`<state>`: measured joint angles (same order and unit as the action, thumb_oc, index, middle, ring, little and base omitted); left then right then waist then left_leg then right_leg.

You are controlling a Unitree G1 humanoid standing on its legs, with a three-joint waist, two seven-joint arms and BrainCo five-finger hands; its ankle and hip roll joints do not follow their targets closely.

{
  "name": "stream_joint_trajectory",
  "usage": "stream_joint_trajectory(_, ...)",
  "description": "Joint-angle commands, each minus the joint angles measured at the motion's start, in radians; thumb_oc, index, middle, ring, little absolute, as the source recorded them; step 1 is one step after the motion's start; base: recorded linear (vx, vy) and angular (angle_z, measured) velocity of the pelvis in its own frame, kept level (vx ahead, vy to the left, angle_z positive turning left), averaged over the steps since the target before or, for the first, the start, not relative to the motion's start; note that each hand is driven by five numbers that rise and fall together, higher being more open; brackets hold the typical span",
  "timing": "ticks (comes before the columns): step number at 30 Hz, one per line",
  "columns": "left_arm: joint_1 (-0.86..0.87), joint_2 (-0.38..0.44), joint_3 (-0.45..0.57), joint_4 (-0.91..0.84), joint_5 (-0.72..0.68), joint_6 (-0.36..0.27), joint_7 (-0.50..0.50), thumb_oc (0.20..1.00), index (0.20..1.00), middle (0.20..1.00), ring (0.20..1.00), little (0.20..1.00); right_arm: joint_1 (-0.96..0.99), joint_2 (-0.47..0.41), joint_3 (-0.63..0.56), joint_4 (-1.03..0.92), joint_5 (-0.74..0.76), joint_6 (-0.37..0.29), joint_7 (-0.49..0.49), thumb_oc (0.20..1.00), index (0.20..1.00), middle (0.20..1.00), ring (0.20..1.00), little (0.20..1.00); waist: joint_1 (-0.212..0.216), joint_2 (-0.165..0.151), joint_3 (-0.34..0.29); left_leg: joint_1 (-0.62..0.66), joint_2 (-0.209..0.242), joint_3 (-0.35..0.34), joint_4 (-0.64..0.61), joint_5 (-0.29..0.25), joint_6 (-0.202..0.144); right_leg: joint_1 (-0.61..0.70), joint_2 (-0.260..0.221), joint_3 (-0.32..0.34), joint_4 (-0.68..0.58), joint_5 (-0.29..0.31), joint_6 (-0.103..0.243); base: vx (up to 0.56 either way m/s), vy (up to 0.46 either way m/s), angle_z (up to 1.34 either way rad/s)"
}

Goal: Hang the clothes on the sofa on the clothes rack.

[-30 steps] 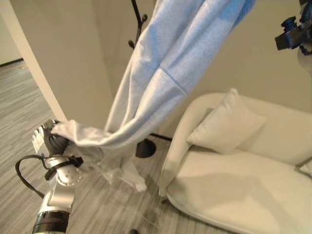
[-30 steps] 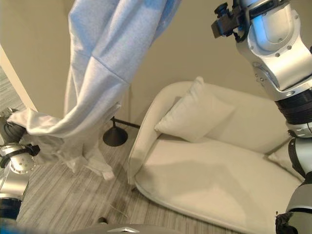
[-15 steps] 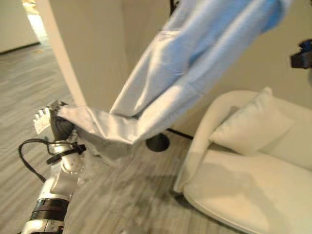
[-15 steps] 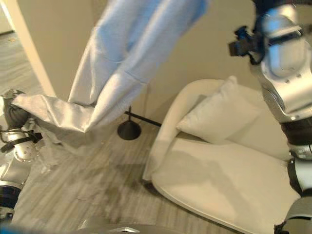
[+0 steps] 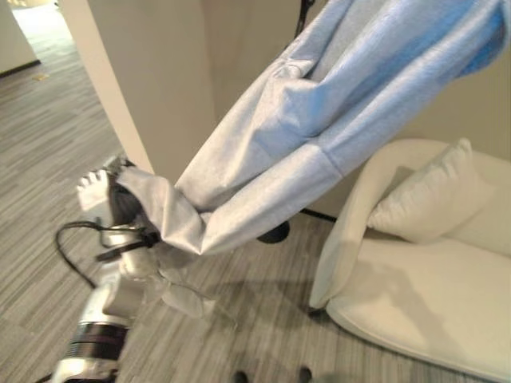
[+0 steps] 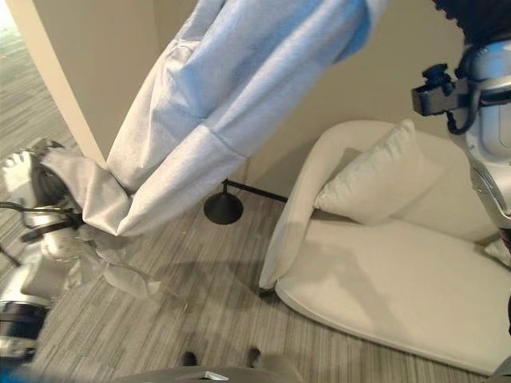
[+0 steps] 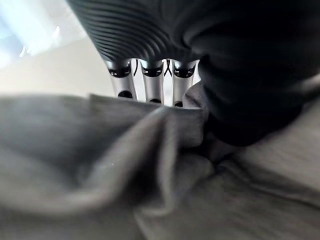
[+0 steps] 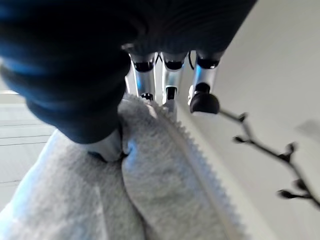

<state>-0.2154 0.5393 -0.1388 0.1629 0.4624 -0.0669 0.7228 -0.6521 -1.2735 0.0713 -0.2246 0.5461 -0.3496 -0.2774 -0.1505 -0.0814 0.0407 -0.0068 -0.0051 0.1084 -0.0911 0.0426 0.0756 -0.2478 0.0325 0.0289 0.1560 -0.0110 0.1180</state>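
While a pale grey-blue jacket [image 5: 319,120] is stretched slantwise through the air in front of a beige wall [image 5: 152,72], its lower end is clutched by the left hand [image 5: 108,199], whose fingers [image 7: 150,85] are curled into the cloth. Its upper end, edged by a zipper [image 8: 200,165], is pinched by the right hand [image 8: 100,110] between thumb and fingers. The dark branched clothes rack [image 8: 265,150] is seen just past that hand, and its round base [image 6: 223,209] stands on the striped floor [image 6: 207,311] beside the cream sofa [image 6: 383,295], on which a cushion [image 6: 379,179] rests.
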Motion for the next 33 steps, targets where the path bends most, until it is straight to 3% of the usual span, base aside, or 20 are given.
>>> stream_joint_trajectory(1, -0.082, 0.035, -0.014, -0.086, 0.048, -0.072, -0.034, 0.200, 0.200, 0.200, 0.200, 0.200, -0.041, -0.036, -0.052, 0.059, 0.003, -0.030, -0.039, 0.200, 0.200, 0.200, 0.200, 0.200, 0.031, -0.047, -0.026, 0.042, -0.036, -0.014, 0.102, -0.137, -0.091, 0.125, -0.033, -0.056, -0.096, 0.057, -0.021, 0.13, 0.033, 1.05)
stream_joint_trajectory(4, -0.085, 0.006, -0.043, -0.098, 0.048, -0.085, -0.072, 0.200, 0.200, 0.200, 0.200, 0.200, -0.026, -0.016, -0.047, 0.066, 0.002, -0.022, -0.034, 0.200, 0.200, 0.200, 0.200, 0.200, 0.023, -0.043, -0.040, 0.055, -0.045, -0.034, 0.139, -0.170, -0.093, 0.162, -0.033, -0.052, -0.108, 0.043, -0.037, 0.21, 0.006, 0.72)
stream_joint_trajectory(6, -0.081, -0.002, -0.049, -0.105, 0.022, -0.093, -0.090, 0.200, 0.200, 0.200, 0.200, 0.200, -0.010, -0.008, -0.047, 0.058, -0.004, -0.011, -0.025, 0.200, 0.200, 0.200, 0.200, 0.200, 0.022, -0.038, -0.038, 0.041, -0.041, -0.030, 0.250, -0.179, -0.113, 0.192, -0.037, -0.054, -0.114, 0.033, -0.046, 0.16, 0.005, 0.35)
stream_joint_trajectory(7, -0.087, -0.004, -0.056, -0.105, 0.016, -0.095, -0.093, 0.200, 0.200, 0.200, 0.200, 0.200, -0.010, -0.007, -0.040, 0.052, -0.003, -0.004, -0.017, 0.200, 0.200, 0.200, 0.200, 0.200, 0.023, -0.043, -0.029, 0.015, -0.039, -0.019, 0.332, -0.139, -0.135, 0.204, -0.045, -0.052, -0.115, 0.037, -0.055, 0.12, 0.010, 0.29)
stream_joint_trajectory(8, -0.088, -0.004, -0.056, -0.104, 0.015, -0.095, -0.092, 0.200, 0.200, 0.200, 0.200, 0.200, -0.011, -0.006, -0.040, 0.052, -0.003, -0.003, -0.017, 0.200, 0.200, 0.200, 0.200, 0.200, 0.023, -0.037, -0.028, 0.009, -0.031, -0.022, 0.354, -0.159, -0.138, 0.209, -0.038, -0.052, -0.117, 0.031, -0.056, 0.05, -0.001, 0.18)
stream_joint_trajectory(10, -0.087, 0.002, -0.049, -0.115, 0.002, -0.094, -0.101, 0.200, 0.200, 0.200, 0.200, 0.200, -0.022, -0.012, -0.003, 0.058, 0.003, 0.032, -0.005, 0.200, 0.200, 0.200, 0.200, 0.200, 0.038, -0.043, -0.006, -0.078, -0.010, -0.017, 0.565, -0.058, -0.203, 0.236, -0.035, -0.039, -0.125, 0.022, -0.079, 0.11, -0.011, 0.09)
stream_joint_trajectory(11, -0.072, -0.006, -0.049, -0.112, -0.007, -0.088, -0.110, 0.200, 0.200, 0.200, 0.200, 0.200, -0.023, -0.001, 0.030, 0.065, 0.016, 0.057, 0.005, 0.200, 0.200, 0.200, 0.200, 0.200, 0.053, -0.056, 0.005, -0.143, 0.004, -0.014, 0.695, -0.022, -0.211, 0.269, -0.036, -0.023, -0.139, 0.011, -0.091, 0.16, -0.033, 0.00)
stream_joint_trajectory(12, -0.072, -0.014, -0.043, -0.113, -0.019, -0.088, -0.113, 0.200, 0.200, 0.200, 0.200, 0.200, -0.003, -0.001, 0.039, 0.072, -0.006, 0.085, 0.003, 0.200, 0.200, 0.200, 0.200, 0.200, 0.051, -0.066, 0.008, -0.173, 0.037, 0.002, 0.713, -0.025, -0.194, 0.285, -0.044, -0.020, -0.147, 0.006, -0.091, 0.19, -0.010, -0.20)
stream_joint_trajectory(14, -0.047, -0.020, -0.023, -0.132, -0.022, -0.088, -0.119, 0.200, 0.200, 0.200, 0.200, 0.200, 0.070, -0.017, 0.000, 0.039, 0.009, 0.081, 0.031, 0.200, 0.200, 0.200, 0.200, 0.200, 0.041, -0.063, 0.004, -0.206, 0.117, 0.026, 0.654, -0.064, -0.159, 0.306, -0.065, -0.018, -0.153, -0.004, -0.080, 0.20, 0.080, -0.42)
stream_joint_trajectory(16, -0.036, -0.019, -0.029, -0.142, -0.031, -0.091, -0.107, 0.200, 0.200, 0.200, 0.200, 0.200, 0.151, -0.024, -0.066, 0.022, 0.024, 0.068, 0.022, 0.200, 0.200, 0.200, 0.200, 0.200, 0.056, -0.067, -0.007, -0.177, 0.162, 0.016, 0.460, -0.085, -0.134, 0.305, -0.083, -0.007, -0.149, -0.022, -0.062, 0.27, 0.216, -0.22)
stream_joint_trajectory(17, -0.025, -0.019, -0.016, -0.137, -0.035, -0.088, -0.097, 0.200, 0.200, 0.200, 0.200, 0.200, 0.170, -0.023, -0.097, 0.020, 0.038, 0.056, 0.017, 0.200, 0.200, 0.200, 0.200, 0.200, 0.054, -0.051, -0.011, -0.178, 0.180, -0.013, 0.347, -0.057, -0.142, 0.308, -0.084, 0.004, -0.152, -0.038, -0.055, 0.21, 0.165, -0.22)
stream_joint_trajectory(18, -0.026, -0.019, -0.023, -0.137, -0.035, -0.088, -0.096, 0.200, 0.200, 0.200, 0.200, 0.200, 0.197, -0.024, -0.121, 0.012, 0.040, 0.055, 0.019, 0.200, 0.200, 0.200, 0.200, 0.200, 0.059, -0.058, -0.014, -0.152, 0.174, -0.008, 0.295, -0.032, -0.145, 0.308, -0.088, 0.004, -0.149, -0.041, -0.058, 0.32, 0.276, -0.26)
stream_joint_trajectory(19, -0.022, -0.017, -0.018, -0.124, -0.054, -0.093, -0.077, 0.200, 0.200, 0.200, 0.200, 0.200, 0.204, 0.003, -0.166, 0.024, 0.037, 0.030, -0.011, 0.200, 0.200, 0.200, 0.200, 0.200, 0.074, -0.035, -0.012, -0.186, 0.207, -0.073, 0.134, 0.071, -0.187, 0.335, -0.097, 0.030, -0.162, -0.061, -0.049, 0.23, 0.164, -0.21)
stream_joint_trajectory(21, -0.026, -0.015, -0.017, -0.119, -0.056, -0.094, -0.075, 0.200, 0.200, 0.200, 0.200, 0.200, 0.211, 0.024, -0.195, 0.045, 0.015, 0.031, -0.041, 0.200, 0.200, 0.200, 0.200, 0.200, 0.076, -0.030, -0.013, -0.191, 0.217, -0.086, 0.065, 0.099, -0.204, 0.352, -0.105, 0.035, -0.168, -0.068, -0.043, 0.29, 0.222, -0.25)
stream_joint_trajectory(22, -0.023, -0.007, -0.020, -0.124, -0.035, -0.098, -0.084, 0.200, 0.200, 0.200, 0.200, 0.200, 0.247, 0.074, -0.238, 0.060, -0.025, 0.038, -0.066, 0.200, 0.200, 0.200, 0.200, 0.200, 0.073, -0.013, -0.023, -0.173, 0.231, -0.064, 0.004, 0.104, -0.218, 0.378, -0.117, 0.045, -0.180, -0.076, -0.028, 0.39, 0.331, -0.25)
stream_joint_trajectory(24, -0.005, -0.014, -0.032, -0.114, -0.010, -0.106, -0.087, 0.200, 0.200, 0.200, 0.200, 0.200, 0.301, 0.110, -0.281, 0.060, -0.044, 0.034, -0.085, 0.200, 0.200, 0.200, 0.200, 0.200, 0.066, 0.014, -0.046, -0.156, 0.224, -0.050, 0.019, 0.121, -0.223, 0.399, -0.143, 0.058, -0.193, -0.071, -0.006, 0.33, 0.305, -0.19)
stream_joint_trajectory(27, -0.003, 0.010, -0.042, -0.112, 0.011, -0.103, -0.093, 0.200, 0.200, 0.200, 0.200, 0.200, 0.342, 0.145, -0.323, 0.046, -0.116, 0.061, -0.109, 0.200, 0.200, 0.200, 0.200, 0.200, 0.074, 0.009, -0.064, -0.148, 0.194, -0.038, 0.049, 0.093, -0.208, 0.402, -0.190, 0.077, -0.203, -0.058, 0.019, 0.31, 0.287, -0.41)
stream_joint_trajectory(30, -0.004, 0.049, -0.028, -0.102, 0.027, -0.098, -0.078, 0.200, 0.200, 0.200, 0.200, 0.200, 0.366, 0.207, -0.338, 0.040, -0.218, 0.100, -0.143, 0.200, 0.200, 0.200, 0.200, 0.200, 0.069, -0.003, -0.085, -0.119, 0.127, 0.009, 0.054, 0.036, -0.158, 0.356, -0.257, 0.111, -0.153, 0.001, 0.055, 0.29, 0.308, -0.34)
stream_joint_trajectory(33, 0.008, 0.061, -0.030, -0.114, 0.030, -0.092, -0.083, 0.200, 0.200, 0.200, 0.200, 0.200, 0.378, 0.260, -0.338, 0.027, -0.290, 0.132, -0.163, 0.200, 0.200, 0.200, 0.200, 0.200, 0.064, 0.001, -0.079, -0.075, 0.067, 0.043, 0.022, 0.015, -0.103, 0.287, -0.284, 0.131, -0.024, 0.105, 0.055, 0.20, 0.265, -0.20)
